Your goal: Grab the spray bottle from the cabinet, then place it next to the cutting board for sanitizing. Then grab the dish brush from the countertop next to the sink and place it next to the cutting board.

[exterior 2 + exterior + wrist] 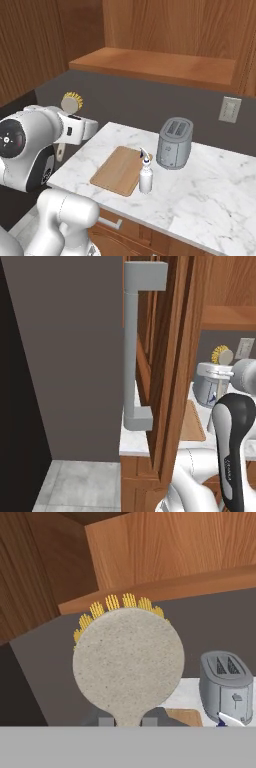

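Held up in the air, the dish brush (128, 662), in the middle of the hand view: a pale speckled disc turned toward the camera, yellow bristles fanning out behind its upper rim. Probably very light and stiff, with soft bristles that give way; best taken by the thin handle, not by the round head. Clamped on the neck just under the disc, the pincer (127, 721), at the bottom of that view, its two dark tips on either side. In the right base view, seen at the left middle of the frame, the brush head up above the white arm, off the counter (215, 200) edge and not yet over it. Further right in that frame, the cutting board (117, 170), lying flat on the white marble, and the spray bottle (145, 177), upright and touching or just beside the board's right edge; hard to tell which. So the first half of the task looks done, as a judgement. Behind the bottle, near it, a silver toaster (174, 143). Bare marble in front of the board and to its left seems enough room for the brush. Smooth slab, so a round-headed thing might roll or slide a little. In the left base view, the cabinet (165, 371) door with its grey bar handle (132, 351), at the centre, close to the arm.
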{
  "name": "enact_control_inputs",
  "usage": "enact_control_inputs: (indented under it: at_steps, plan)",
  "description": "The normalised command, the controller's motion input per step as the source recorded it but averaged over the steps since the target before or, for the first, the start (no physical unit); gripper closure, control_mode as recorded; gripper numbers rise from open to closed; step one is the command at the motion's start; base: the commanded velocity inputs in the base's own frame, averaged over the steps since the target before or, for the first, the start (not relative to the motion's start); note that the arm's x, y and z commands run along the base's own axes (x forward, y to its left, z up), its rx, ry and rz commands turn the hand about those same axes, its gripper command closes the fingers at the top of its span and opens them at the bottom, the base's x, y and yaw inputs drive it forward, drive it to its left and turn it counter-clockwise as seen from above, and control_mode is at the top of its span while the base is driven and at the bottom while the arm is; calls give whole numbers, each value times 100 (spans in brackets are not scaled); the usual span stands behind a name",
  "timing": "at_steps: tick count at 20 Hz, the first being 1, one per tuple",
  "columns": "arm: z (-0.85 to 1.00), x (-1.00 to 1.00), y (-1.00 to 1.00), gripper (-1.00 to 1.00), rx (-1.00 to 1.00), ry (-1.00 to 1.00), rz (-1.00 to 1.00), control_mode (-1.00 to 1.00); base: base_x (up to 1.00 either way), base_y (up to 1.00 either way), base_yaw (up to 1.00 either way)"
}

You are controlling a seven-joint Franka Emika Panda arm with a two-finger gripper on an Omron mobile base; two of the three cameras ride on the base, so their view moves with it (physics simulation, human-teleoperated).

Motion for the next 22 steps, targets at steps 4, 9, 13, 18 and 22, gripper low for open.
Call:
enact_control_inputs:
  at_steps: [4, 9, 13, 18, 22]
  plan:
    - [-13, 14, 22, 100, 0, 3, 0, -100, 0, 3, 0]
    - [-26, 53, 41, 100, -1, 15, 0, -100, 0, 0, 0]
    - [-26, 35, -7, 100, 0, 16, 4, -100, 0, 0, 0]
    - [-56, 15, 20, 100, -1, 11, 0, -100, 0, 0, 0]
    - [-75, 6, 67, 100, -10, 10, -6, -100, 0, 0, 0]
